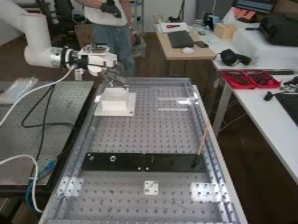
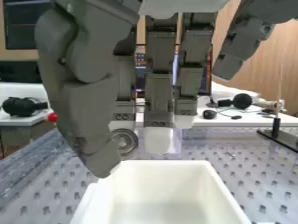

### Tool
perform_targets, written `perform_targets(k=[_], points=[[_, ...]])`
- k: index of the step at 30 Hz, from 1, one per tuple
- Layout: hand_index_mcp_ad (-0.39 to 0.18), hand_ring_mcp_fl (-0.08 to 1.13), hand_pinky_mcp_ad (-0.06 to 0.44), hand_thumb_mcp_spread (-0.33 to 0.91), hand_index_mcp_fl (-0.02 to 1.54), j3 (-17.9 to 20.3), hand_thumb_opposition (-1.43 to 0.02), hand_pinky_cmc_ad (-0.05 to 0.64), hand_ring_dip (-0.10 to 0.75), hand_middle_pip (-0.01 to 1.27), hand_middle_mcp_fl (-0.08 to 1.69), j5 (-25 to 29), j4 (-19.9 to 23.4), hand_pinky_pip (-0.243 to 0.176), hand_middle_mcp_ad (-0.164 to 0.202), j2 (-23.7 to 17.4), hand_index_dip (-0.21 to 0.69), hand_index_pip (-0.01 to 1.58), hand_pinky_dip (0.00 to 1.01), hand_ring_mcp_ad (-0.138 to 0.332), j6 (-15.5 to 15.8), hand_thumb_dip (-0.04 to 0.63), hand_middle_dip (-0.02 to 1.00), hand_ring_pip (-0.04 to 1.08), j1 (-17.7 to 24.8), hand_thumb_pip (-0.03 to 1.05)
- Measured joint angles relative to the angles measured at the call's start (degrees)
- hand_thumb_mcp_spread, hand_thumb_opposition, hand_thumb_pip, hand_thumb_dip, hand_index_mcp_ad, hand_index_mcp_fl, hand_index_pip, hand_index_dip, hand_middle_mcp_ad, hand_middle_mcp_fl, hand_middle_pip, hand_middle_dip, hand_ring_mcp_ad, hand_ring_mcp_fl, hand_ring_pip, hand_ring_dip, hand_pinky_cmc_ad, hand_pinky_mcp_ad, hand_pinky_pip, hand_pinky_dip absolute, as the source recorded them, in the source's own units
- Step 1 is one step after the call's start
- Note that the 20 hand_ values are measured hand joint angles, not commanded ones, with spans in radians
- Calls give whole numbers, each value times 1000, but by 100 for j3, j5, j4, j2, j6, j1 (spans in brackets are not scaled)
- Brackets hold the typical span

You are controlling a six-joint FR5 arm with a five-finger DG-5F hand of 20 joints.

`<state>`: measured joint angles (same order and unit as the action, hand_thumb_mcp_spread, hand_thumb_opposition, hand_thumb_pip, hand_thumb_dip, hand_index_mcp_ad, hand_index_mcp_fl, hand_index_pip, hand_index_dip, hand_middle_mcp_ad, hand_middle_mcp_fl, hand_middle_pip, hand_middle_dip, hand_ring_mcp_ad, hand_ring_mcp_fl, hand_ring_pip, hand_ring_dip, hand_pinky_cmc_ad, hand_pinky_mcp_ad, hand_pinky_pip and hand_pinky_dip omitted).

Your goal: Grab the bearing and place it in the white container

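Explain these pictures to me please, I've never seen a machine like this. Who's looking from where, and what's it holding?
The machine is a white robot arm ending in a dark grey hand. One picture comes from a fixed camera above the bench's near end; the other from a camera on the arm's wrist, so the fingers hang in from its top edge. Pinched between the thumb and fingers is a bearing, a small round metal part. The hand is over an open white container at the far end of the bench. Nearer the fixed camera, a long black plate lies across the bench.
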<state>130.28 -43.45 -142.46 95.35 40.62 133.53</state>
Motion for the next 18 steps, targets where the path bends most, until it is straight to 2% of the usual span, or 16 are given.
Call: perform_targets(k=[8, 12, 14, 16, 18], points=[[-133, 567, 250, 604, 548, 28, -974, 414, 620, 737, 937, 206, -18, 37, 35, 161, 63, 1311, 175, 37, -220, 279, 756, 290, 48, 410], [-138, 480, 251, 600, 494, -2, -960, 414, 623, 745, 838, 283, -188, 37, 37, 185, 65, 1299, 175, 40, -323, 284, 756, 344, 54, 415], [-143, 428, 248, 583, 475, -1, -930, 412, 618, 745, 771, 322, -244, 35, 38, 171, 51, 1265, 175, 40, -328, 281, 756, 360, 58, 497], [-143, 356, 248, 538, 487, 5, -906, 412, 590, 744, 696, 343, -251, 35, 38, 139, 17, 1248, 175, 40, -324, 284, 754, 374, 60, 499], [-147, 300, 250, 492, 421, 12, -885, 408, 557, 747, 637, 360, -296, 33, 35, 103, 7, 1250, 175, 44, -337, 281, 740, 391, 54, 593]])
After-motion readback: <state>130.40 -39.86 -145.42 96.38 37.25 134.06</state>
